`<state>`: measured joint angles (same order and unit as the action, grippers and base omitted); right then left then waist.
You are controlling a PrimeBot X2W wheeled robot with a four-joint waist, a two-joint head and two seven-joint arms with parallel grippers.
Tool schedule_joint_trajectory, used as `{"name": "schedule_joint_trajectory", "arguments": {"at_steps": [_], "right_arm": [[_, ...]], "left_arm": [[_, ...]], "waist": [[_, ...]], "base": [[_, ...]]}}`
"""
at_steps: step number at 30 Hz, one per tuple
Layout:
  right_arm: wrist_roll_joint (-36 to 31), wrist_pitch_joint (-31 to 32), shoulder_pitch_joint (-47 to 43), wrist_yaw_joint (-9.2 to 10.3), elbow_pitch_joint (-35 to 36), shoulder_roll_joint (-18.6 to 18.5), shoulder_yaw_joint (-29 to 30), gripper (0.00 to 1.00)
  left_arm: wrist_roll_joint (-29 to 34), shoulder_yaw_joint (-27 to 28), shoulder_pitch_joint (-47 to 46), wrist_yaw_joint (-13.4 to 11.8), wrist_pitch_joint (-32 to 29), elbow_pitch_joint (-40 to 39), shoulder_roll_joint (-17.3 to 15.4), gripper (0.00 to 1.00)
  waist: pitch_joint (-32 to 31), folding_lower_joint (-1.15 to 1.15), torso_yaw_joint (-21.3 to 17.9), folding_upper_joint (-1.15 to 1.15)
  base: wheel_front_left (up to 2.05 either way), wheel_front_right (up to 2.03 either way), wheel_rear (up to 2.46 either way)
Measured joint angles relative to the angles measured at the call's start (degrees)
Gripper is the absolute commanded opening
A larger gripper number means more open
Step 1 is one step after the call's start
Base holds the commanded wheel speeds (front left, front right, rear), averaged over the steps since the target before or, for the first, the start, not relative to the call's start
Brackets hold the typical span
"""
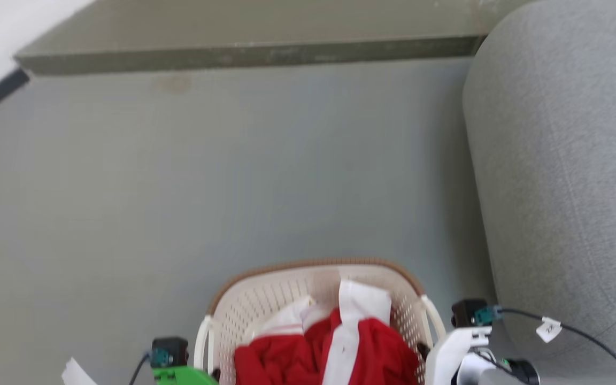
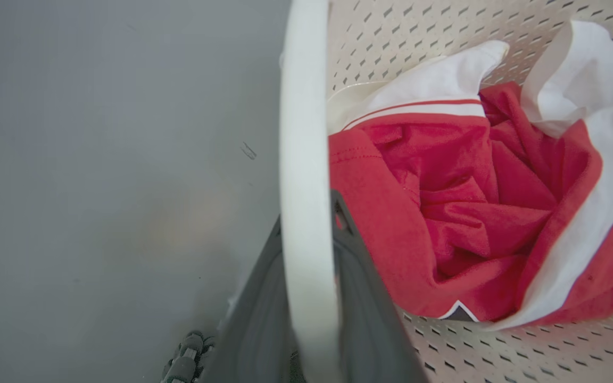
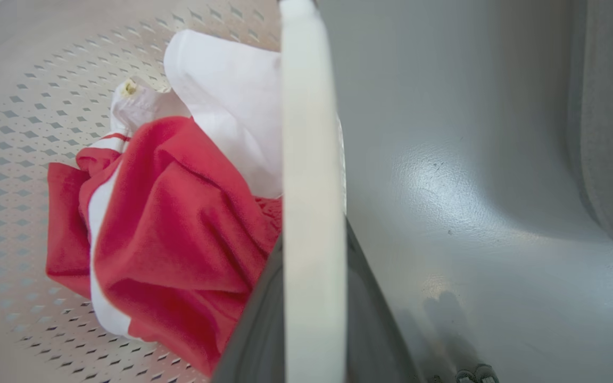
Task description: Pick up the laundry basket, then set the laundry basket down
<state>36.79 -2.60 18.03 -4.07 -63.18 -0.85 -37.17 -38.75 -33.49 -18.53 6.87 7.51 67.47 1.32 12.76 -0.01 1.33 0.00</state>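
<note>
Plain grey floor [image 1: 233, 171] takes up most of the head view, with a big rounded grey fabric couch [image 1: 564, 160] down the right side. At the bottom centre, between the two arms, is the laundry basket [image 1: 265, 299]: cream-white perforated plastic, rounded-rectangular, brown woven-look trim round the rim. Inside is a crumpled red-and-white garment [image 1: 308, 358]. The left gripper [image 2: 306, 213] has its dark fingers clamped on the white left side handle [image 2: 304, 106], and the right gripper [image 3: 312, 234] does the same on the right handle [image 3: 309, 133]. Can't tell if it's off the floor.
</note>
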Motion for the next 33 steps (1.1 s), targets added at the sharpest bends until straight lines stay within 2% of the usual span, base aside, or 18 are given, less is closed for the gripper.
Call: {"name": "schedule_joint_trajectory", "arguments": {"at_steps": [8, 17, 33], "right_arm": [[2.4, 1.7, -4.3, 0.73, 0.8, 0.0, -2.3, 0.0], [4.7, 2.7, -6.9, 2.64, 2.4, -0.3, -4.5, 0.0], [6.8, 3.2, -6.9, 4.75, 4.4, -0.9, -7.0, 0.0]], "left_arm": [[-0.9, -1.1, 4.0, 0.0, -1.0, 0.4, -0.1, 0.0], [-2.2, -1.9, 6.4, 0.0, -1.5, 0.3, -0.4, 0.0], [-2.5, -3.2, 6.7, -0.4, -1.5, -1.2, -1.0, 0.0]], "waist": [[-5.9, 0.0, -0.7, 0.0], [-11.4, 0.0, -1.5, 0.0], [-13.5, 0.0, -2.2, 0.0]], "base": [[0.0, 0.0, 0.0], [0.0, 0.0, 0.0], [0.0, 0.0, 0.0]]}}
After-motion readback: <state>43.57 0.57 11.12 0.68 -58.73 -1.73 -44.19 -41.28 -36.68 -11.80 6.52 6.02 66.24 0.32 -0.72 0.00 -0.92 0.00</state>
